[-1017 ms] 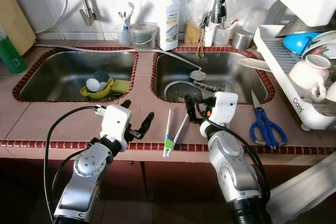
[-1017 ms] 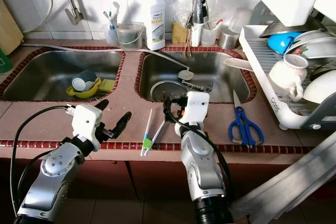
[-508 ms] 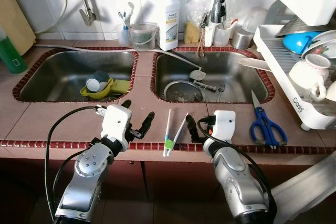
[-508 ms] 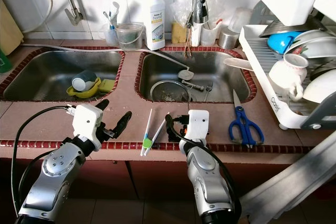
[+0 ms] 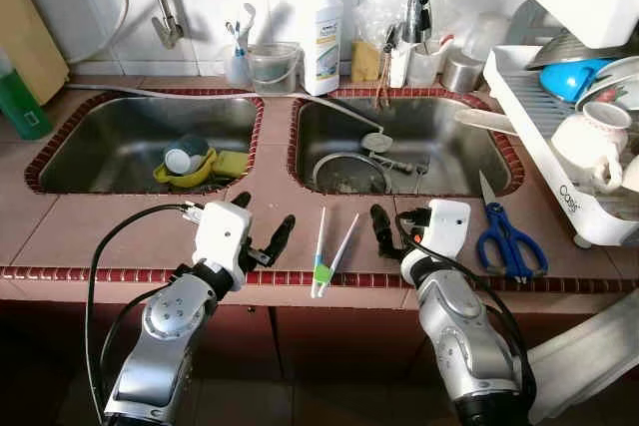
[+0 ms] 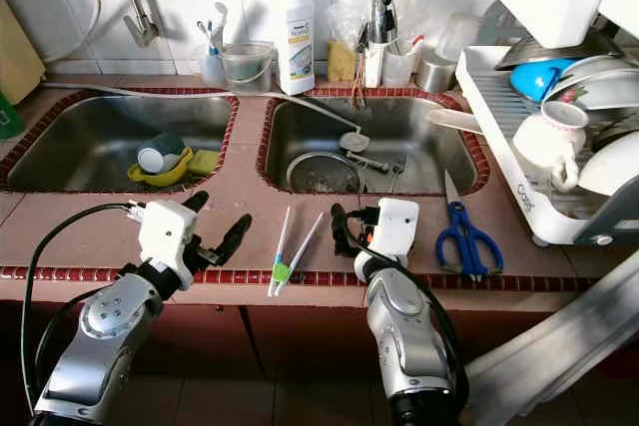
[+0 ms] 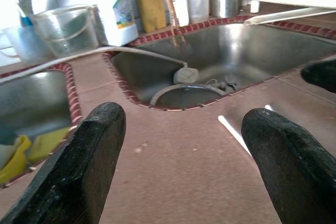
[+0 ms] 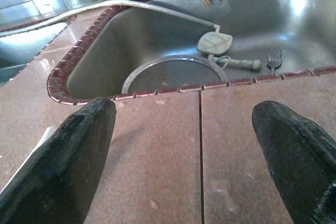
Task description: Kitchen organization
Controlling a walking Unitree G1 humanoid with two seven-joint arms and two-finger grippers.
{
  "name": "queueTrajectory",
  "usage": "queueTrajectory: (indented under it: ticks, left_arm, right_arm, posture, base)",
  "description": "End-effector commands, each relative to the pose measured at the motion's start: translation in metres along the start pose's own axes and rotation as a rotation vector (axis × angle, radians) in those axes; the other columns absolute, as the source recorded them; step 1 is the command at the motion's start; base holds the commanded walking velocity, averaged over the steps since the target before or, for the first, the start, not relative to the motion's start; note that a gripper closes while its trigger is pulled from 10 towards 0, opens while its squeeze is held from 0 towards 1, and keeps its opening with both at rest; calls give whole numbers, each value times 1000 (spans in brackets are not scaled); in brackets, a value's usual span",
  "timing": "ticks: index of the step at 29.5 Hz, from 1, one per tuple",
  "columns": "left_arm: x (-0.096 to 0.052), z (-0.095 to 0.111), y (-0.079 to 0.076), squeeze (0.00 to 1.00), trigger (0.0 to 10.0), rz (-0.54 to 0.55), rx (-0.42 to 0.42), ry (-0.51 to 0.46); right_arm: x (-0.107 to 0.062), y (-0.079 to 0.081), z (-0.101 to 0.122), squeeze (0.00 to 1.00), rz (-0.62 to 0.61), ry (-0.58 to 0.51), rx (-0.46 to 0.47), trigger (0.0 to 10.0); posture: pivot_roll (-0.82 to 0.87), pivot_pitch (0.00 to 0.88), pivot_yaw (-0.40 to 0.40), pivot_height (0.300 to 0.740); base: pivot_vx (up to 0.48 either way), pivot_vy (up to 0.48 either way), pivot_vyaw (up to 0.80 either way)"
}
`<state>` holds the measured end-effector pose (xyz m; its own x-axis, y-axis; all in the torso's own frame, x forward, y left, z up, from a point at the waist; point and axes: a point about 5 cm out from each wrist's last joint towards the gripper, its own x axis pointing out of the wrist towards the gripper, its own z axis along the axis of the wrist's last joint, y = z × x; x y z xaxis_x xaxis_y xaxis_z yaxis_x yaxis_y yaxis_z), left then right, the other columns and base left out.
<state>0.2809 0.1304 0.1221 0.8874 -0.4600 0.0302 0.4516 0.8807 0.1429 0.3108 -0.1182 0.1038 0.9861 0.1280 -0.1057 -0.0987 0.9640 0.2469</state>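
Both grippers hover spread wide over the counter: left gripper point(image 5: 262, 226) left of the tongs point(image 5: 329, 249) (green-tipped), right gripper point(image 5: 387, 231) just right.

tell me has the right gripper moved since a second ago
Yes. The right gripper has pulled back from over the right sink's front rim onto the counter, and shifted right toward the blue scissors; its fingers are open.

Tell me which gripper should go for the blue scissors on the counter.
Right. The right gripper hovers, fingers open, over the counter beside the blue scissors; the left gripper sits beyond the white tongs, farther away.
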Motion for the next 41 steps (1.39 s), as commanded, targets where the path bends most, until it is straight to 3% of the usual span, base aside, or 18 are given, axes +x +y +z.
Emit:
queueTrajectory:
  ticks: [1,20,29,38,41]
  left_arm:
    - [-1,2,-2,0,10000,-11,6,1]
    - [-1,3,-2,0,10000,0,-1,1]
    - [-2,2,-2,0,10000,1,-1,4]
    - [-9,-2,-4,0,10000,4,-4,19]
    - [-11,-2,-4,0,10000,25,-11,15]
  right_arm:
    - [4,3,4,0,21,-9,-2,10000]
    - [13,-26,17,0,114,48,-153,10000]
    - [24,-21,24,0,150,33,-171,10000]
    - [24,-16,38,0,135,-87,-201,10000]
    - [11,-15,45,0,70,-190,-249,10000]
  posture:
    - [-100,51,53,740]
    - [-102,67,52,740]
    - [-100,72,56,740]
    - [-86,77,51,740]
    - [-82,80,42,740]
  base:
    - [0,0,0]
    - [0,0,0]
    - [0,0,0]
    - [0,0,0]
    - [0,0,0]
